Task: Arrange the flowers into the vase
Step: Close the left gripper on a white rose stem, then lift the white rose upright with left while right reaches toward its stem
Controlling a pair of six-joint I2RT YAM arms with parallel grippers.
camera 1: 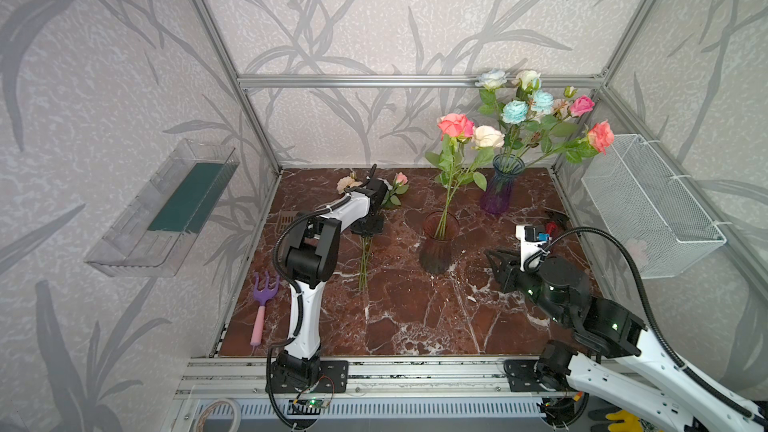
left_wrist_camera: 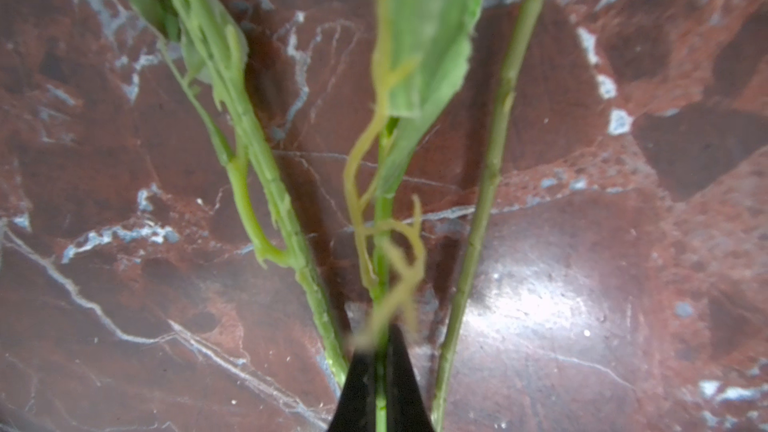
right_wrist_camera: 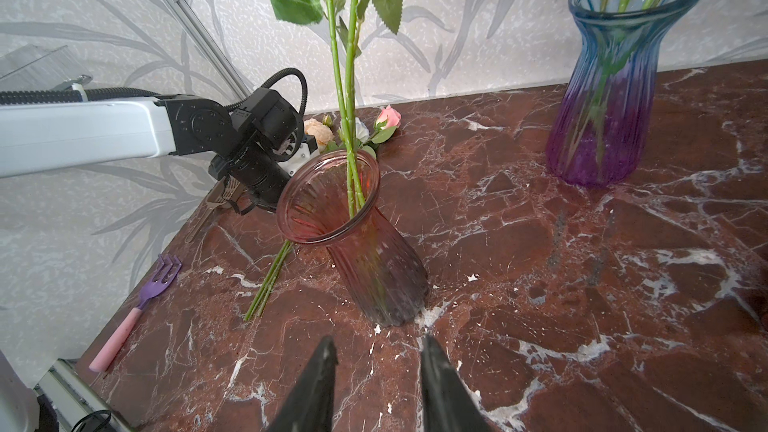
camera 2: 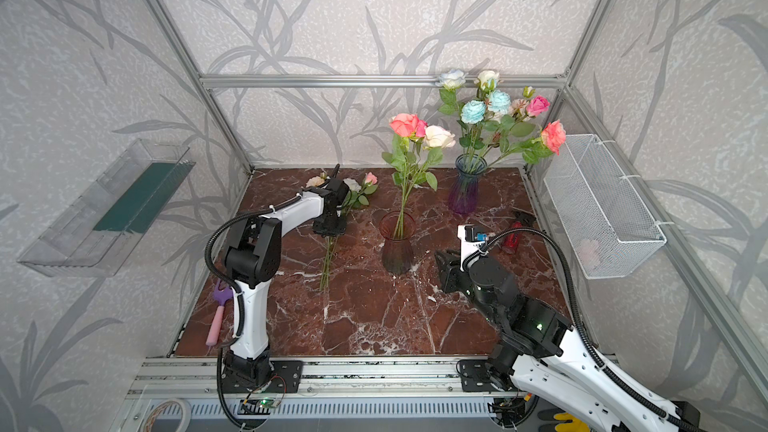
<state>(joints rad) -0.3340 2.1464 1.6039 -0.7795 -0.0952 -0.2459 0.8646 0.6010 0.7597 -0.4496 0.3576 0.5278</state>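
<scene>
your left pincer (left_wrist_camera: 380, 367) is clenched on the middle stem (left_wrist_camera: 383, 205) of three loose flowers (camera 1: 365, 259) lying flat near the pink vase (camera 1: 434, 255), on the left arm's side of it, while the right pincer (right_wrist_camera: 378, 342) hangs parted and empty near that vase. these stems look light, thin and springy, so a hold low on bare stalk, clear of the soft leaves (left_wrist_camera: 424, 35), seems best.

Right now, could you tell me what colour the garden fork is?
The garden fork has a purple head and pink handle; right wrist view shows it best.
</scene>
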